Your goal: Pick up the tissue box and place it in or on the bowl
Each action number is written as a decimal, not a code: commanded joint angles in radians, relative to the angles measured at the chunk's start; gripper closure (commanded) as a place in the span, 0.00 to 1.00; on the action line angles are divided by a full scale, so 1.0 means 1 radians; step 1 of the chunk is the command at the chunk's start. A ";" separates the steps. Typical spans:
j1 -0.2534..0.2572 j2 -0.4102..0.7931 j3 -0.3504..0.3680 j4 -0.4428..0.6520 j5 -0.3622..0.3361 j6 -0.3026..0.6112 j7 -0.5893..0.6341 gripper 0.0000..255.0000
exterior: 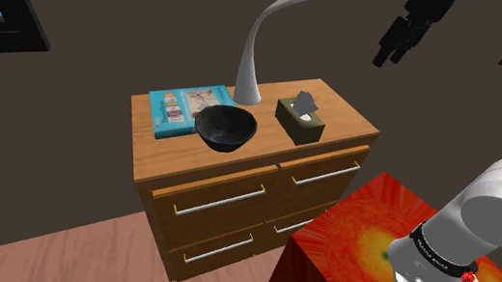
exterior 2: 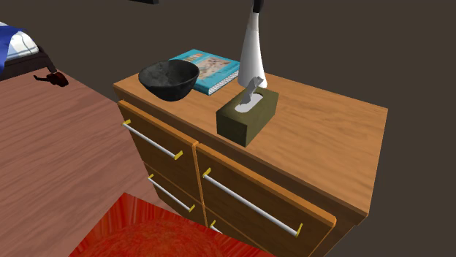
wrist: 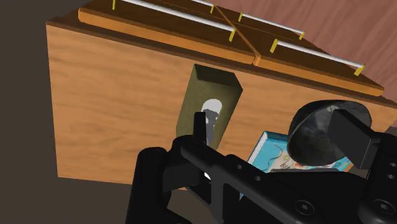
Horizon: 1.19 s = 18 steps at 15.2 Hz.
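Observation:
An olive tissue box [exterior: 300, 119] [exterior 2: 248, 115] [wrist: 210, 95] with a pale tissue sticking up stands on the wooden dresser [exterior: 345, 112] [exterior 2: 332, 124] [wrist: 114, 114]. A black bowl [exterior: 225, 127] [exterior 2: 169, 79] [wrist: 315, 137] sits upright and empty toward the shoulder view's left of the box, a short gap between them. My black gripper [exterior: 390, 56] hangs high above the dresser, up and to the shoulder view's right of the box. It is open and touches nothing. In the wrist view the box lies beyond my fingers [wrist: 353, 137], with the bowl off to one side.
A teal book [exterior: 183, 108] [exterior 2: 206, 69] [wrist: 273, 153] lies flat behind the bowl. A white gooseneck lamp [exterior: 252, 72] [exterior 2: 252, 55] rises just behind the tissue box. My red-orange stand [exterior: 354, 244] [exterior 2: 146, 234] is in front of the dresser drawers.

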 commanded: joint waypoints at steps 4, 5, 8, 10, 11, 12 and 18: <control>0.035 0.093 -0.081 -0.003 0.009 0.063 -0.149 0.00; 0.048 0.128 -0.107 0.000 0.015 0.082 -0.199 0.00; 0.090 0.243 -0.182 0.024 0.042 0.131 -0.353 0.00; 0.119 0.328 -0.228 0.050 0.069 0.155 -0.459 0.00; 0.134 0.372 -0.250 0.066 0.085 0.164 -0.512 0.00; 0.147 0.418 -0.270 0.084 0.104 0.172 -0.567 0.00; 0.208 0.711 -0.349 0.229 0.244 0.170 -0.894 0.00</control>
